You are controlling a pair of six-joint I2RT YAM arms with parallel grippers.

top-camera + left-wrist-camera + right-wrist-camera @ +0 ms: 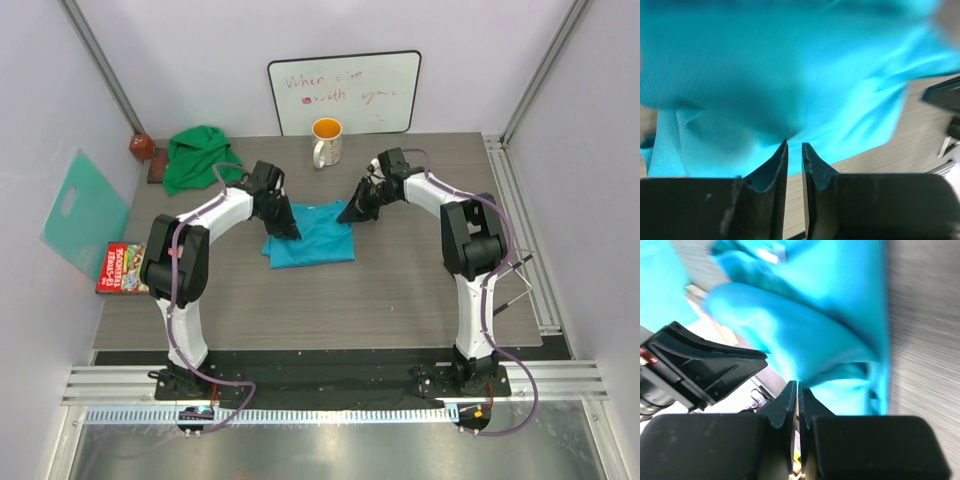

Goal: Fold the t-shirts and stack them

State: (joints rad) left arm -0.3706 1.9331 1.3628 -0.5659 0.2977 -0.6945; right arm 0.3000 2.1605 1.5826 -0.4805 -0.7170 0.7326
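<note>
The turquoise-blue t-shirt [312, 236] lies folded in the middle of the table and fills the left wrist view [790, 65] and the right wrist view [830, 325]. My left gripper [287, 226] is at its left edge. Its jaws [794, 145] stand a little apart, with nothing between them and the cloth just beyond the tips. My right gripper [353, 211] is at the shirt's far right corner, its jaws [798, 385] pressed together where a raised fold of the turquoise cloth meets the tips. The green t-shirt [200, 156] lies crumpled at the back left.
An orange-and-white mug [326, 142] stands behind the turquoise shirt, in front of a whiteboard [345, 92]. A mint plastic sheet [85, 210] leans on the left wall, above a red game box [122, 268]. A brown object [142, 146] sits in the back-left corner.
</note>
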